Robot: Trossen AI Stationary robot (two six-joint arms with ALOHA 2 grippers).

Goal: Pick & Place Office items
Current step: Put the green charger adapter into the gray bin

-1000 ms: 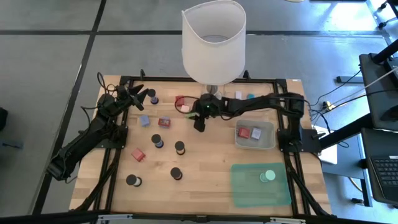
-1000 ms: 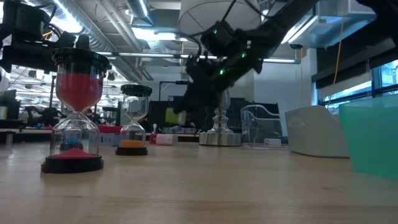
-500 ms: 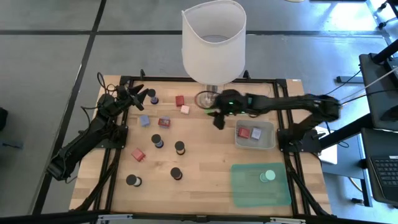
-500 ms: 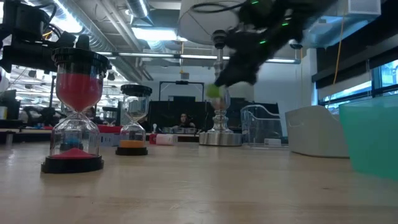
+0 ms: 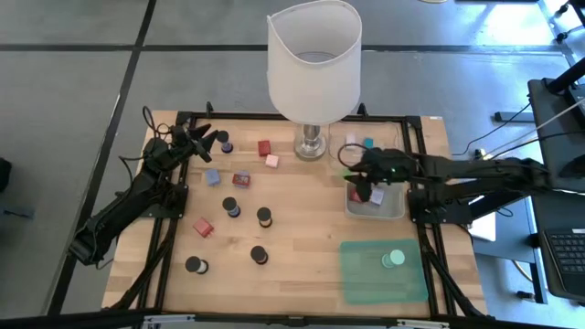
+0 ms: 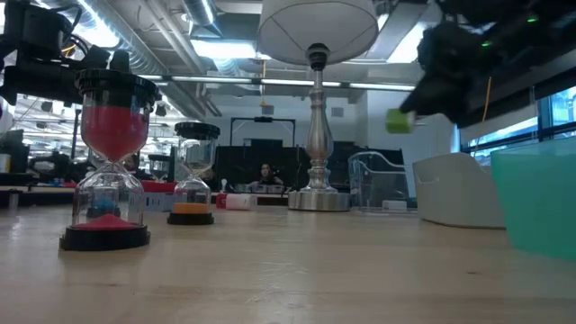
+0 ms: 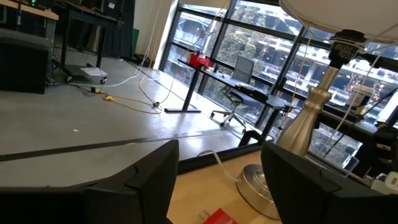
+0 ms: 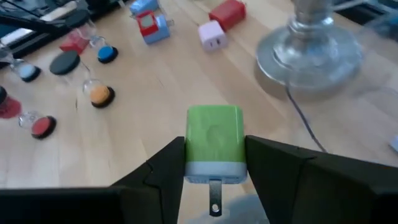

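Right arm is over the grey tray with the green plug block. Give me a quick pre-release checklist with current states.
1. Green plug block gripped between the right gripper fingers: ok.
2. Right gripper over the grey tray: ok.
3. Free space in the tray beside the red block: ok.
4. Lamp clear of the right arm: ok.
5. Left gripper parked at the far-left corner, out of the way: ok.

**Table from above, placed relative to the lamp**

We see the lamp (image 5: 313, 64) at the table's far edge. The right gripper (image 5: 353, 176) hangs just right of its base, over the near-left corner of the grey tray (image 5: 391, 208), which holds small blocks. Left of the lamp rests the left gripper (image 5: 206, 139). Black cylinders (image 5: 263, 216) lie nearer us.
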